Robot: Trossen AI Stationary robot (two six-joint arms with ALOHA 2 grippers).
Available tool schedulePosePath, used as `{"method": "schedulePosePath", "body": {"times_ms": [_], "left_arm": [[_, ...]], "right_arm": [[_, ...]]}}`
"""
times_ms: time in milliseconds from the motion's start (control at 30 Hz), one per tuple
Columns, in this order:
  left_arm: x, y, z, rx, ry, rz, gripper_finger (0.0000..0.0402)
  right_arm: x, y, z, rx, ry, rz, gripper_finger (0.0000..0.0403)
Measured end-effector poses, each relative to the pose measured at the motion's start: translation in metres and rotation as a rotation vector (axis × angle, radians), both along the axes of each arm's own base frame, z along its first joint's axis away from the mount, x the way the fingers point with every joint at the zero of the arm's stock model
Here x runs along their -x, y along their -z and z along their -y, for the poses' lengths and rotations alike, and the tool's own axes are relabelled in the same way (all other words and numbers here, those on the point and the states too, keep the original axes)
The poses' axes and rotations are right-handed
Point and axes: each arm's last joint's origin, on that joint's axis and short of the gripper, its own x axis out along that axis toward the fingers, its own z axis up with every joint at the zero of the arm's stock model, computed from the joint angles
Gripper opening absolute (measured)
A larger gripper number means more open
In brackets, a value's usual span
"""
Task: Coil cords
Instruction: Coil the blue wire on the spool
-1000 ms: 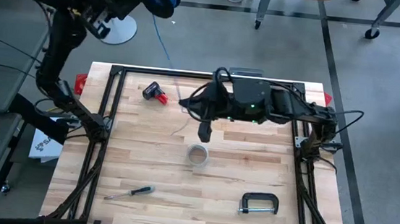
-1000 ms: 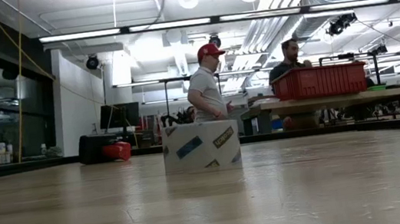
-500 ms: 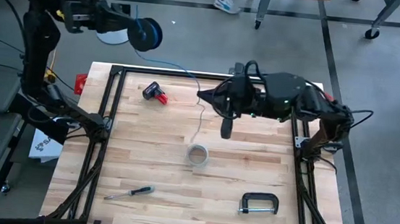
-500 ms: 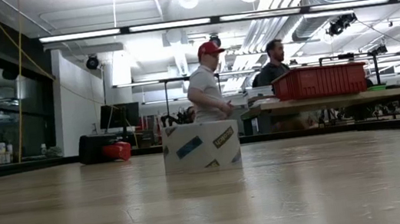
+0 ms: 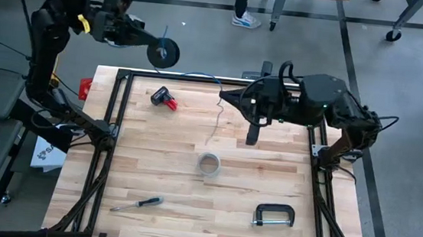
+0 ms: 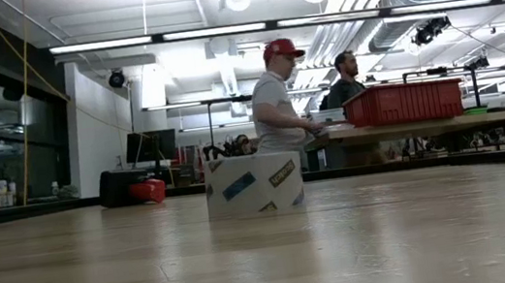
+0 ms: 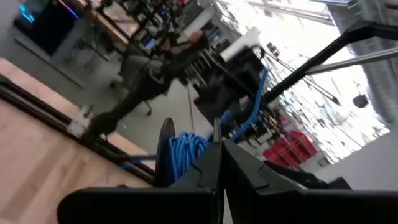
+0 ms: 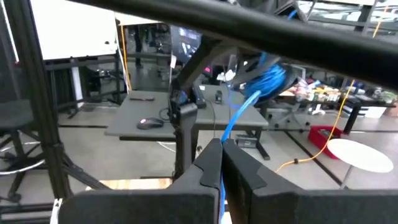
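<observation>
Blue cord [image 5: 200, 77] runs left-right along table's far edge; both jaws closed on it.

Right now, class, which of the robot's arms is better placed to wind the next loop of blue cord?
Probably the left. The left gripper holds the spool beyond the table's far-left corner, while the right gripper pinches the blue cord, which hangs slack.

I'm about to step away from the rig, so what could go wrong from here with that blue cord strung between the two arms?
1. The blue cord spans from the left gripper, shut beside the blue coil off the table's far edge, to the shut right gripper. A pull apart could slip it free or loosen loops.
2. The loose tail dangles over the table and may snag on the tape roll.
</observation>
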Motion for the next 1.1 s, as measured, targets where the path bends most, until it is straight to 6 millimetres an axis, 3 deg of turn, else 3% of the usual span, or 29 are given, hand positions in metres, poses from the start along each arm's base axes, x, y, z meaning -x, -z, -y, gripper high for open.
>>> {"method": "schedulePosePath", "body": {"times_ms": [400, 767, 867, 1100], "left_arm": [[-0.041, 0.02, 0.008, 0.102, 0.18, -0.131, 0.0005], [-0.097, 0.037, 0.03, 0.153, 0.453, -0.189, 0.0005], [-0.116, 0.038, 0.035, 0.15, 0.509, -0.154, 0.0005], [-0.144, 0.018, 0.045, 0.092, 0.666, 0.076, 0.0005]], "right_arm": [[0.005, -0.005, 0.007, 0.032, 0.043, 0.019, 0.0], [0.001, -0.012, 0.016, 0.03, -0.009, 0.102, 0.0], [-0.006, -0.011, 0.017, 0.026, -0.042, 0.117, 0.0], [-0.022, 0.0, 0.013, -0.004, -0.104, 0.087, 0.0]]}}
